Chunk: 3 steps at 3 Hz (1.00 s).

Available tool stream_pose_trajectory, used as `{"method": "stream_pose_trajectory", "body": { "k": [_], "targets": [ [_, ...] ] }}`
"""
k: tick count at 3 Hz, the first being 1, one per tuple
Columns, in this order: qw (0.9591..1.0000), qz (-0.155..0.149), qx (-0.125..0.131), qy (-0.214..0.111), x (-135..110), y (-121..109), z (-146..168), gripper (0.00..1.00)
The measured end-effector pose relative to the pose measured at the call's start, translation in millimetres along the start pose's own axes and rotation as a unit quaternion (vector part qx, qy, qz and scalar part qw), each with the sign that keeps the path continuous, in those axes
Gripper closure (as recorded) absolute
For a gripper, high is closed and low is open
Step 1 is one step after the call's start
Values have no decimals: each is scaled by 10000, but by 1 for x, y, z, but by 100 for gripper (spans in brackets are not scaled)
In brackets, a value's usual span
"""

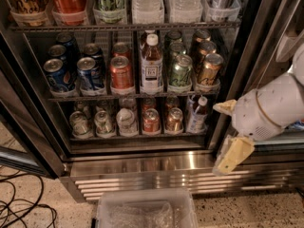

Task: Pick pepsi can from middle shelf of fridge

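The fridge [142, 163] stands open before me. Its middle shelf [128, 97] is a dark wire rack. On its left end stand dark blue pepsi cans, two in front [58, 75] [90, 73] and more behind them. Next to them on the shelf are an orange-red can [121, 72], a bottle [151, 65], a green can [180, 70] and a gold can [209, 70]. My gripper [223, 137] hangs on the white arm at the right, outside the fridge, in front of the door post and below shelf height. Its beige fingers [235, 153] are spread apart and empty.
The top shelf holds large bottles [147, 4]; the bottom shelf holds several cans [128, 120]. A clear plastic bin [145, 213] sits on the floor before the base grille [166, 182]. Cables [19, 208] lie at the lower left. A dark door frame [247, 56] rises beside my arm.
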<state>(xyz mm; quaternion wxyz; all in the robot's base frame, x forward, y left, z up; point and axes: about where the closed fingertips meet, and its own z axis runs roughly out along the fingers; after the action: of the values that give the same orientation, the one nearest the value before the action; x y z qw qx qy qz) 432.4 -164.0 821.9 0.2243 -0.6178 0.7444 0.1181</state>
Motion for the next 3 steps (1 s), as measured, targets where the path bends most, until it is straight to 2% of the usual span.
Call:
{"method": "stream_pose_trajectory", "body": {
  "k": [1, 2, 3],
  "targets": [
    [9987, 109, 427, -274, -18, 13, 21, 0],
    [9929, 130, 874, -799, -43, 20, 38, 0],
    [9806, 77, 1013, -1676, -78, 17, 51, 0]
  ]
}}
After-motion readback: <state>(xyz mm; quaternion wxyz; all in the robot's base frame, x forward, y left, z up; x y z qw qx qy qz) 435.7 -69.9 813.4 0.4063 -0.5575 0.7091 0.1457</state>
